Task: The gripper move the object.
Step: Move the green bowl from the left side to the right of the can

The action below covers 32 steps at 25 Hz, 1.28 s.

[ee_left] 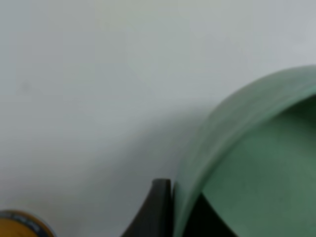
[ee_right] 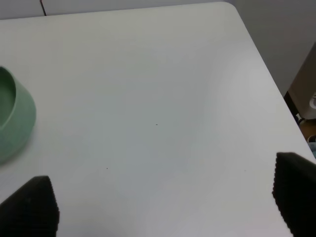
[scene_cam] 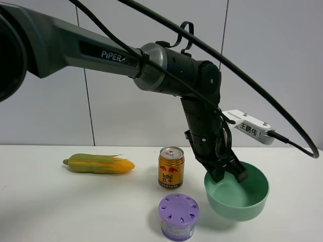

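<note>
The mint-green bowl (scene_cam: 237, 196) is held just above the white table at the right, tilted a little. My left gripper (scene_cam: 229, 175) reaches across from the left and is shut on the bowl's far-left rim. In the left wrist view the rim (ee_left: 197, 163) runs between the two black fingers (ee_left: 158, 207), one outside the wall and one inside. My right gripper (ee_right: 163, 202) is open and empty over bare table. The bowl (ee_right: 12, 123) sits at the edge of the right wrist view, apart from that gripper.
A gold can (scene_cam: 171, 167) stands just left of the bowl. A purple-lidded container (scene_cam: 178, 217) stands in front of the can, close to the bowl. A corn cob (scene_cam: 99, 164) lies at the left. The table's corner (ee_right: 232, 7) shows in the right wrist view.
</note>
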Each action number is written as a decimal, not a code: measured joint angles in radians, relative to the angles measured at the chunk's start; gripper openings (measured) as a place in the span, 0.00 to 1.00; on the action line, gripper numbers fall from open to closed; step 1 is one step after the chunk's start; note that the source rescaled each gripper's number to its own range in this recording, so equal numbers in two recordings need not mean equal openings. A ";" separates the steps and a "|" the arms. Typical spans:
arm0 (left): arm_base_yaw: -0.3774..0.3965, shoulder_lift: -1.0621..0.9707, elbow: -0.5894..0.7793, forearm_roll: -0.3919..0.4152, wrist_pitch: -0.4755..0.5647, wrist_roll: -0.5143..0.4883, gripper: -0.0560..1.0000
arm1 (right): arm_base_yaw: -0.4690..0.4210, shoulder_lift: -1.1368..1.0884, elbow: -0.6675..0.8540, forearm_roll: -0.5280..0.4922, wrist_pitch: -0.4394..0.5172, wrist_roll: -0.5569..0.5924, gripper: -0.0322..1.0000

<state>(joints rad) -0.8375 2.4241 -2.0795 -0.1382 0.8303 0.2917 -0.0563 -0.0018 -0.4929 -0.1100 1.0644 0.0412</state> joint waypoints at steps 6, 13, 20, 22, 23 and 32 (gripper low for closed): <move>0.000 0.001 0.000 -0.028 -0.041 0.002 0.05 | 0.000 0.000 0.000 0.000 0.000 0.000 1.00; -0.001 0.049 -0.001 -0.031 -0.012 0.053 0.05 | 0.000 0.000 0.000 0.000 0.000 0.000 1.00; -0.014 0.076 -0.001 -0.033 0.003 0.087 0.05 | 0.000 0.000 0.000 0.000 0.000 0.000 1.00; -0.017 0.076 -0.001 -0.033 0.003 0.087 0.05 | 0.000 0.000 0.000 0.000 0.000 0.000 1.00; -0.017 0.076 -0.001 -0.033 0.003 0.087 0.05 | 0.000 0.000 0.000 0.000 0.000 0.000 1.00; -0.018 0.077 -0.001 -0.032 -0.018 0.091 0.05 | 0.000 0.000 0.000 0.000 0.000 0.000 1.00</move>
<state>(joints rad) -0.8553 2.5011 -2.0808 -0.1699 0.8127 0.3822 -0.0563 -0.0018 -0.4929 -0.1100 1.0644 0.0412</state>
